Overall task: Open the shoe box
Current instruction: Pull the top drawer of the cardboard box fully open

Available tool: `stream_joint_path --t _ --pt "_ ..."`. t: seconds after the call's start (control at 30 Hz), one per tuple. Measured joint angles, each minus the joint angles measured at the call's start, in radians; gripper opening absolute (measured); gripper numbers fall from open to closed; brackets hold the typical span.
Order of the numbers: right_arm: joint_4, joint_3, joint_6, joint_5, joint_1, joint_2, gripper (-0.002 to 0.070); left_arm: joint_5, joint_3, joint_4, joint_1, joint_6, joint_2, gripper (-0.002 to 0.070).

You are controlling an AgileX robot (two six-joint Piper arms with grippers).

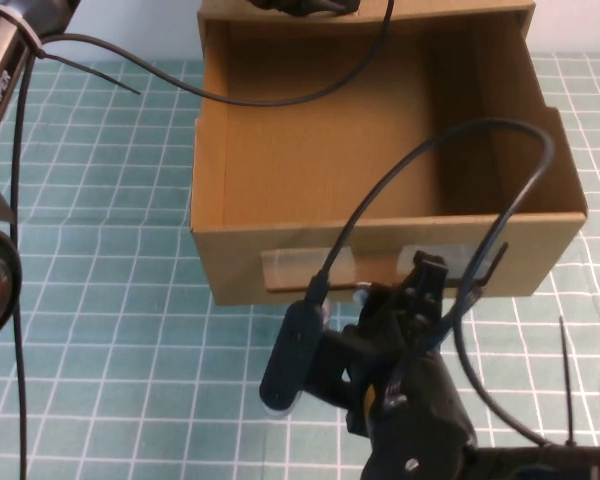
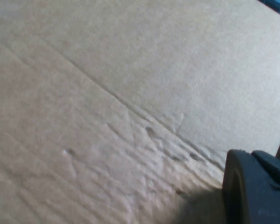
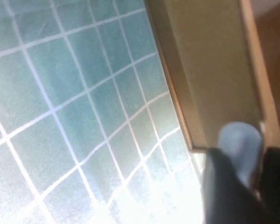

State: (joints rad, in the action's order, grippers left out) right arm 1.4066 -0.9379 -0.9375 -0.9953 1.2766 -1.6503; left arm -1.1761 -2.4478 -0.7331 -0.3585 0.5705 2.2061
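A brown cardboard shoe box stands on the green checked mat with its top open, and the inside shows bare cardboard. Its lid stands raised along the far edge. My left gripper sits at that far edge against the lid. In the left wrist view it rests close against plain creased cardboard. My right gripper is just in front of the box's near wall, near its right half. The right wrist view shows that wall beside the right gripper, low over the mat.
Two strips of clear tape lie on the box's near wall. A black cable hangs across the open box, and another loops over the right arm. The mat stretches to the left of the box.
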Motion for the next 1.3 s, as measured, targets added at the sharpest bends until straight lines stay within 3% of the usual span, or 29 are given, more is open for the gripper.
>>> stream_joint_path --t 0.2,0.3,0.4,0.57,0.63,0.73,0.8,1.03,1.3 --pt "-0.066 -0.028 0.029 0.046 0.000 0.075 0.0435 0.002 -0.002 0.000 0.002 0.000 -0.004 -0.0006" --pt "-0.133 -0.045 0.094 0.152 0.000 0.150 0.0483 -0.014 -0.033 0.022 0.002 -0.008 -0.013 -0.0005" --pt "-0.257 -0.061 0.186 0.263 0.000 0.241 0.0486 -0.061 -0.076 0.062 0.002 -0.038 -0.035 -0.0006" --pt "-0.434 -0.096 0.244 0.316 0.000 0.417 0.0394 -0.084 -0.135 0.084 0.004 -0.095 -0.156 -0.0005" --pt "-0.467 -0.121 0.248 0.298 0.000 0.484 0.0312 -0.084 -0.139 0.086 0.004 -0.104 -0.236 -0.0005" --pt "-0.486 -0.167 0.250 0.250 0.000 0.590 0.0118 -0.087 -0.147 0.114 0.004 -0.148 -0.348 -0.0005" --pt "-0.488 -0.189 0.263 0.205 0.000 0.667 0.0043 -0.091 -0.150 0.147 0.004 -0.196 -0.414 -0.0005" --pt "-0.488 -0.197 0.308 -0.054 0.000 0.926 -0.0008 -0.101 -0.060 0.232 0.004 -0.269 -0.624 -0.0005" --pt "-0.491 -0.009 0.270 -0.166 0.000 1.210 -0.0013 -0.099 0.462 0.232 0.004 -0.239 -0.971 -0.0005"
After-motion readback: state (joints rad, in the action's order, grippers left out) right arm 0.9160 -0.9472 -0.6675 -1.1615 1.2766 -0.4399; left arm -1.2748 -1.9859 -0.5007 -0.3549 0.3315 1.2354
